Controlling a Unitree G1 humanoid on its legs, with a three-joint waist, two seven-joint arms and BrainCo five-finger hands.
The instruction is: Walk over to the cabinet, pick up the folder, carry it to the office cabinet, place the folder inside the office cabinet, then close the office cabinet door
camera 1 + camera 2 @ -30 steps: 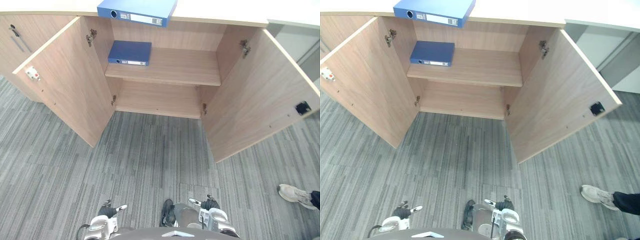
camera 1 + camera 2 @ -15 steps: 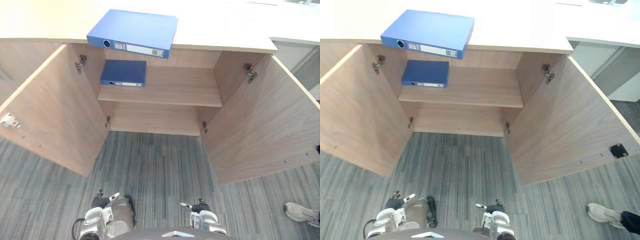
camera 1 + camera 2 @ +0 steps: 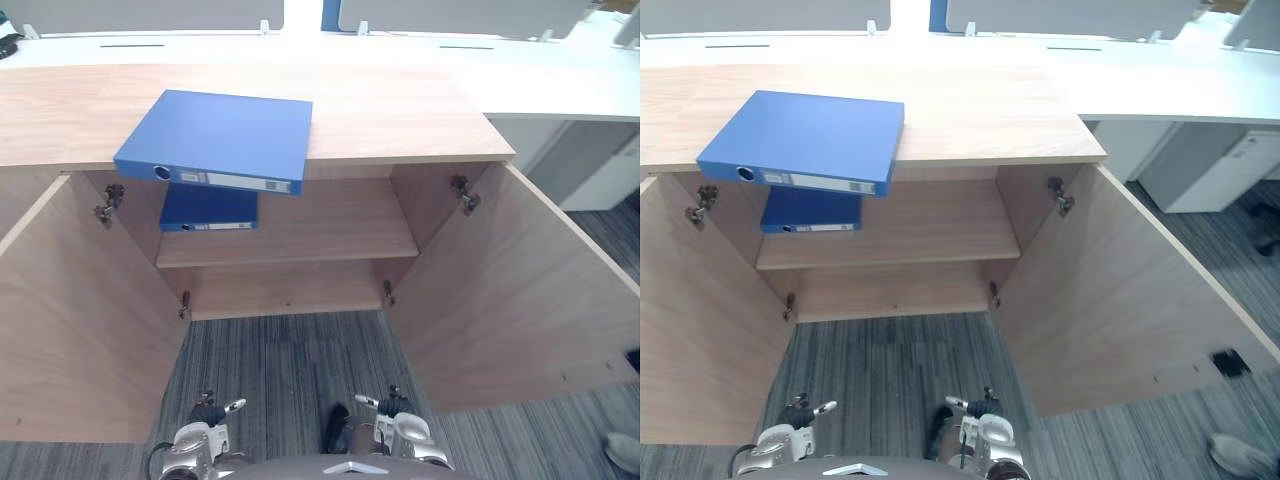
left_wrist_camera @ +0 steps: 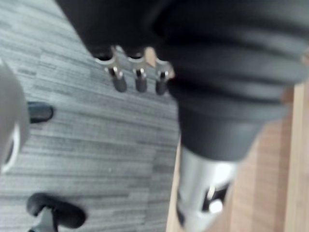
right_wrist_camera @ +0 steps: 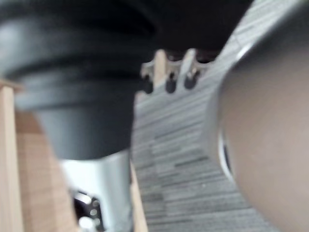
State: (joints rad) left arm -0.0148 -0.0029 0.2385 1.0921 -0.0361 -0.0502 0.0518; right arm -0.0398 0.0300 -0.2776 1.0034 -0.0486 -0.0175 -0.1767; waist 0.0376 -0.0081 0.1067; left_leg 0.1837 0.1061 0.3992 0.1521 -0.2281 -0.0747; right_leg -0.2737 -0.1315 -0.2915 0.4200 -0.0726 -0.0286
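Note:
A blue folder (image 3: 215,140) lies flat on the wooden cabinet's top (image 3: 400,110), its spine jutting over the front edge at the left. A second blue folder (image 3: 208,210) rests on the inner shelf (image 3: 320,225), at its left end below the first. Both cabinet doors, left (image 3: 70,320) and right (image 3: 510,290), stand wide open. My left hand (image 3: 205,430) and right hand (image 3: 395,420) hang low near the carpet, well short of the cabinet. In the wrist views the left hand's fingers (image 4: 137,79) and the right hand's fingers (image 5: 169,77) are relaxed and hold nothing.
Grey striped carpet (image 3: 290,370) runs between me and the cabinet, flanked by the two open doors. A white desk (image 3: 560,85) stands behind and to the right of the cabinet, with a white drawer unit (image 3: 1210,170) under it. A person's shoe (image 3: 1240,455) shows at the lower right.
The whole picture has shifted: the camera has come closer and looks higher, so the cabinet top and the desk behind now show. Both hands still hang low and empty.

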